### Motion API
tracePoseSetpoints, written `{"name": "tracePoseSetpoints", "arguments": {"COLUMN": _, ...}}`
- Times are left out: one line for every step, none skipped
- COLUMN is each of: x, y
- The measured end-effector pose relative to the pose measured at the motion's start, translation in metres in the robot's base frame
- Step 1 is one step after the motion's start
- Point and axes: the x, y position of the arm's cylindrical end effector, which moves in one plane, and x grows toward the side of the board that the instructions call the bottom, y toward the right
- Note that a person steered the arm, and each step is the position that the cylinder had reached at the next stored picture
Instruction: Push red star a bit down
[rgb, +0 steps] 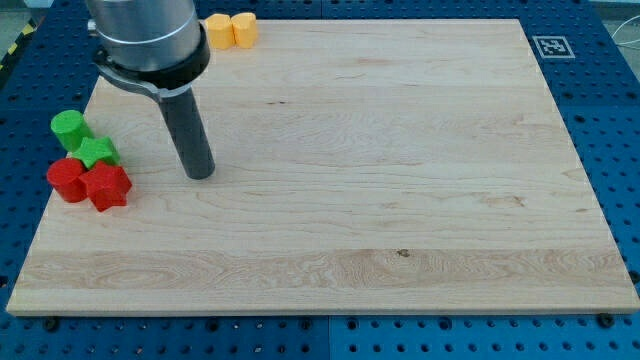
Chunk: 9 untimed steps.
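Note:
The red star (108, 186) lies near the board's left edge, touching a red cylinder (68, 180) on its left. A green star (97, 152) sits just above them and a green cylinder (69, 128) above that. My tip (200, 173) rests on the board to the right of the red star, about level with its upper part, with a gap between them.
A yellow-orange pair of blocks, one orange (218, 31) and one yellow (242, 29), sits at the board's top edge, left of centre. The wooden board (400, 180) has a marker tag (551, 46) at its top right corner. Blue perforated table surrounds it.

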Motion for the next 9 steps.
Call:
{"name": "tracePoseSetpoints", "arguments": {"x": -0.001, "y": -0.016}}
{"name": "tracePoseSetpoints", "arguments": {"x": -0.001, "y": -0.033}}
{"name": "tracePoseSetpoints", "arguments": {"x": -0.001, "y": -0.042}}
{"name": "tracePoseSetpoints", "arguments": {"x": -0.001, "y": -0.049}}
{"name": "tracePoseSetpoints", "arguments": {"x": -0.001, "y": -0.055}}
{"name": "tracePoseSetpoints", "arguments": {"x": 0.0, "y": -0.062}}
{"name": "tracePoseSetpoints", "arguments": {"x": 0.01, "y": -0.065}}
{"name": "tracePoseSetpoints", "arguments": {"x": 0.027, "y": -0.066}}
{"name": "tracePoseSetpoints", "arguments": {"x": 0.043, "y": -0.066}}
